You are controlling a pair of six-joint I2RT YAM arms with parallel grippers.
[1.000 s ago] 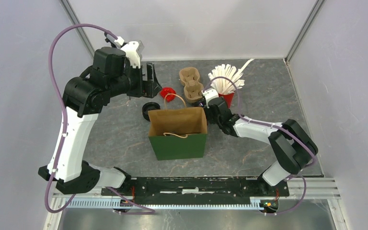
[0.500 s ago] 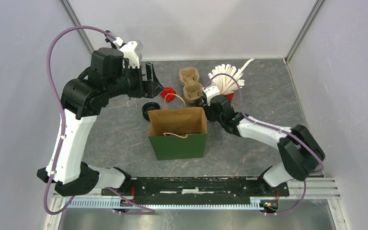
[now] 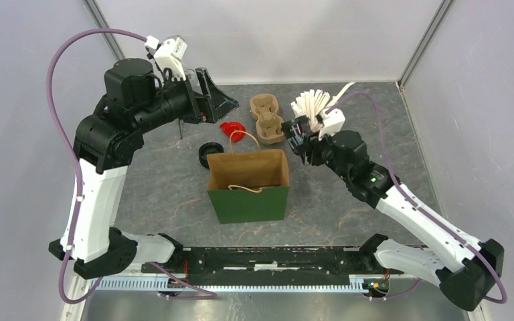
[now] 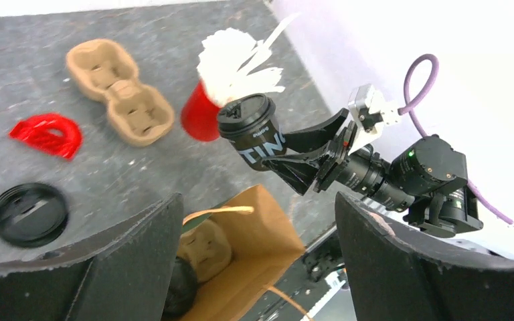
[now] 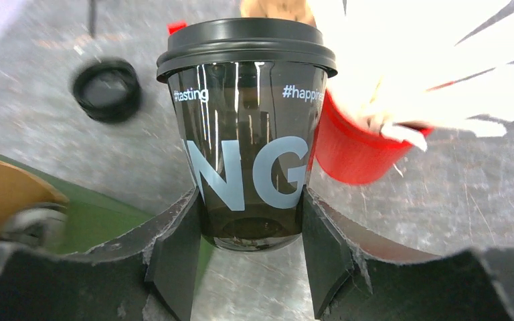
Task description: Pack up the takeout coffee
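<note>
Right gripper clamped the black lidded coffee cup between both fingers, raised off the table between the open paper bag and the red cup of white sticks. Left gripper hung spread wide, empty.

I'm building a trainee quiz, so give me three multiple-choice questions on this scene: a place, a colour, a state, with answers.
1. Where is the loose black lid? A) on the table beside the bag B) inside the bag C) on the floor
2. The stick-holder cup is: A) green B) red C) blue
3. The right gripper is: A) open B) shut on the coffee cup C) shut on a handle
Answers: 1A, it lies on bare table; 2B, red shows below the white sticks; 3B, both fingers press its sides.
</note>
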